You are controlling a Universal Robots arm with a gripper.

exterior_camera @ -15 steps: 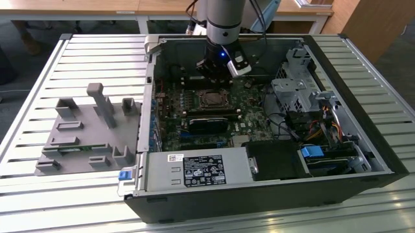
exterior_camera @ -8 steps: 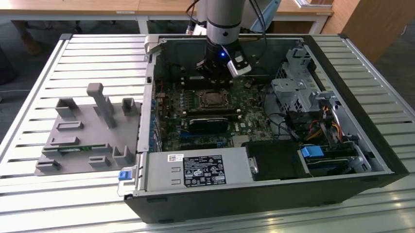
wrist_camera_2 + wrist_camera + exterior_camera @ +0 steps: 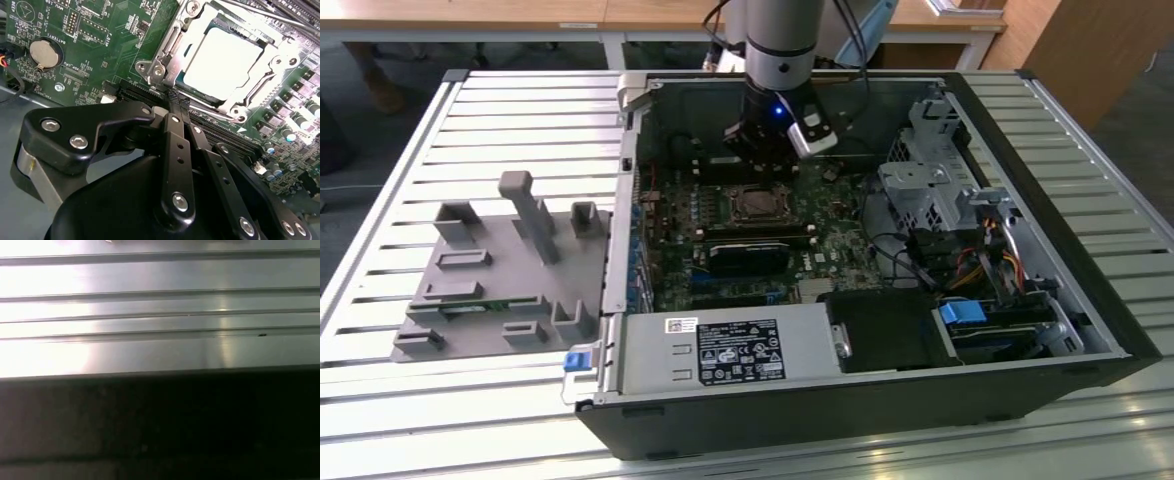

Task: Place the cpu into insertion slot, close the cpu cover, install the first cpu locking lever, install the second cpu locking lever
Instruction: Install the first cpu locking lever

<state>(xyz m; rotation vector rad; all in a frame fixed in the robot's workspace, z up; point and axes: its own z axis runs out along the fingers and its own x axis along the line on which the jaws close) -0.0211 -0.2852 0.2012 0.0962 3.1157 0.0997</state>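
The cpu [image 3: 222, 62] lies flat in the insertion slot [image 3: 192, 47], its pale metal top glaring bright in the second wrist view. The cpu cover [image 3: 267, 80] is down around it, a silvery frame whose window shows the chip. A thin locking lever [image 3: 260, 15] runs along the far edge of the socket, and another bar lies along the near edge, beside the long black slots of the green motherboard [image 3: 100, 55].

My gripper [image 3: 176, 100] hangs just short of the socket's near corner, its two dark fingers [image 3: 176, 145] pressed together with nothing between them. The tips sit close over the lever end and the hinge screws there; I cannot tell whether they touch the metal.

A round coin battery [image 3: 44, 53] sits on the board well off to one side of the socket.

In the exterior view my arm [image 3: 781, 40] comes straight down into the open computer case [image 3: 1067, 330], with the gripper [image 3: 761, 150] just above the socket [image 3: 758, 205]. The case lies on a slatted metal surface [image 3: 400, 420]. A grey fixture [image 3: 507, 270] with upright posts sits on the surface to the exterior view's left of the case. The first wrist view shows bright ribbed metal slats [image 3: 160, 325] above a dark band.
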